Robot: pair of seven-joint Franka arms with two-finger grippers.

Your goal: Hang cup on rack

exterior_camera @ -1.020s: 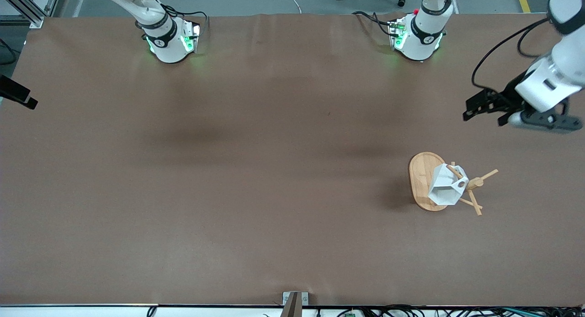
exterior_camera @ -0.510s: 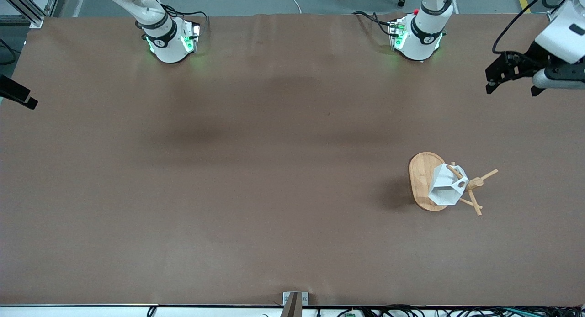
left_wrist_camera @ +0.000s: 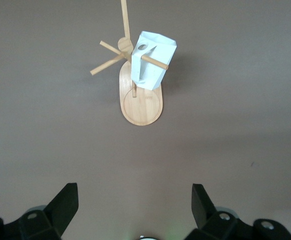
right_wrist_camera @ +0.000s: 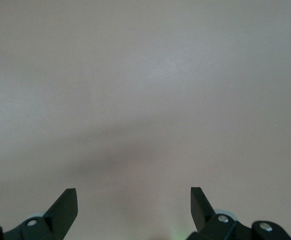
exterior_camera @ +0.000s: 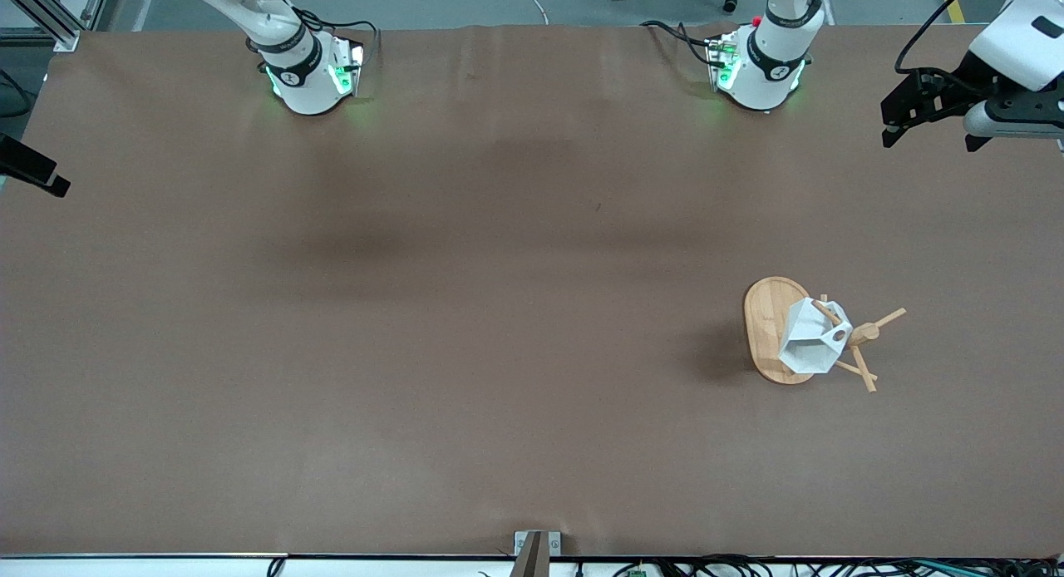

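The cup (exterior_camera: 813, 337) was plain white, its flat facets shading from bright white to pale grey, with a dark round hole in the handle. The rack (exterior_camera: 769, 327) was light bamboo, a warm honey tan with faint grain on its base and paler pegs. The table (exterior_camera: 465, 311) was a uniform matte brown with soft darker shadow patches. The left gripper (exterior_camera: 929, 111) was black on a white arm; the right gripper (right_wrist_camera: 134, 205) had black fingers too. Both arm bases were white with black bands and green lights.
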